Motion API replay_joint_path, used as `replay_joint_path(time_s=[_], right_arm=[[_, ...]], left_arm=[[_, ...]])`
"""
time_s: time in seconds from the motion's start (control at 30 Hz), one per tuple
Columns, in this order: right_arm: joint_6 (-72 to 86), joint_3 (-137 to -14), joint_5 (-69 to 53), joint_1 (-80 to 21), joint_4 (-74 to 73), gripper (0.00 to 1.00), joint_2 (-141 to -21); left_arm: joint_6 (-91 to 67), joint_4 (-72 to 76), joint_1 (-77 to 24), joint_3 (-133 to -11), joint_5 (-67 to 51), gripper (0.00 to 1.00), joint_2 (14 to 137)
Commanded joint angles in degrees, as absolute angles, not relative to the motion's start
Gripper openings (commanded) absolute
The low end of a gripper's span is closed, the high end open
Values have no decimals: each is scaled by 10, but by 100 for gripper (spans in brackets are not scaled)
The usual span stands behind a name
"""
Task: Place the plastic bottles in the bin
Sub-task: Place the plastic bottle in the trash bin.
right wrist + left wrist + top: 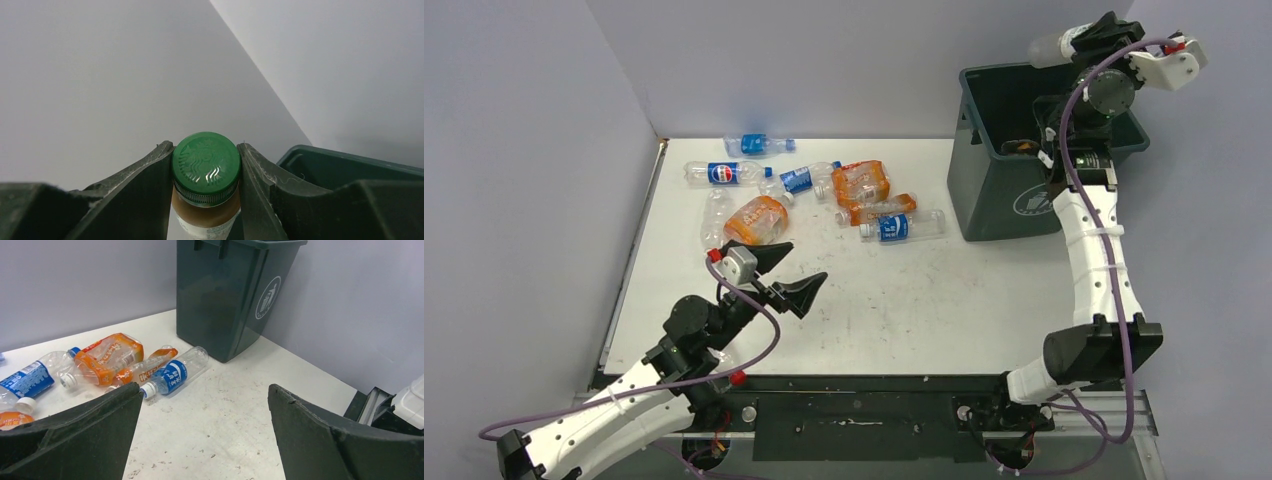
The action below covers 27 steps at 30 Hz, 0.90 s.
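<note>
Pinching a green-capped brown plastic bottle [206, 167] in the right gripper [1092, 42], raised beside the dark grey-green square plastic bin [999, 200], I judged that centring over its opening and release came next, with the left gripper [792, 272] jaws spread and empty.

A dark grey-green tapered plastic bin [220, 300] with a white litter symbol is seen at twelve o'clock on the scuffed white table [220, 440]. A clear plastic bottle with a blue label [176, 372] is laid on its side near the bin's foot, and a crumpled orange plastic bottle [107, 357] is found beyond it towards nine o'clock. The black fingers of the left gripper [205, 390] are held wide apart at seven and five o'clock.
</note>
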<state>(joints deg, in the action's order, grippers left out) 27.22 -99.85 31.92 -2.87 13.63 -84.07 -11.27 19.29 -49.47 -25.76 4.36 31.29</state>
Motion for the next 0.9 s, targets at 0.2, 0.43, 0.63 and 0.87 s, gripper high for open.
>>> replay_joint_path(time_s=[0.2, 0.43, 0.63, 0.87], right_arm=[[336, -969, 339, 21, 110, 22, -902], [331, -968, 302, 21, 112, 85, -907], [260, -1030, 299, -76, 141, 93, -898], [291, -910, 123, -213, 202, 94, -829]], left_arm=[[-84, 150, -505, -280, 325, 96, 242], [-83, 166, -506, -264, 384, 96, 209], [-99, 126, -506, -285, 401, 96, 230], [-104, 87, -506, -309, 397, 96, 255]])
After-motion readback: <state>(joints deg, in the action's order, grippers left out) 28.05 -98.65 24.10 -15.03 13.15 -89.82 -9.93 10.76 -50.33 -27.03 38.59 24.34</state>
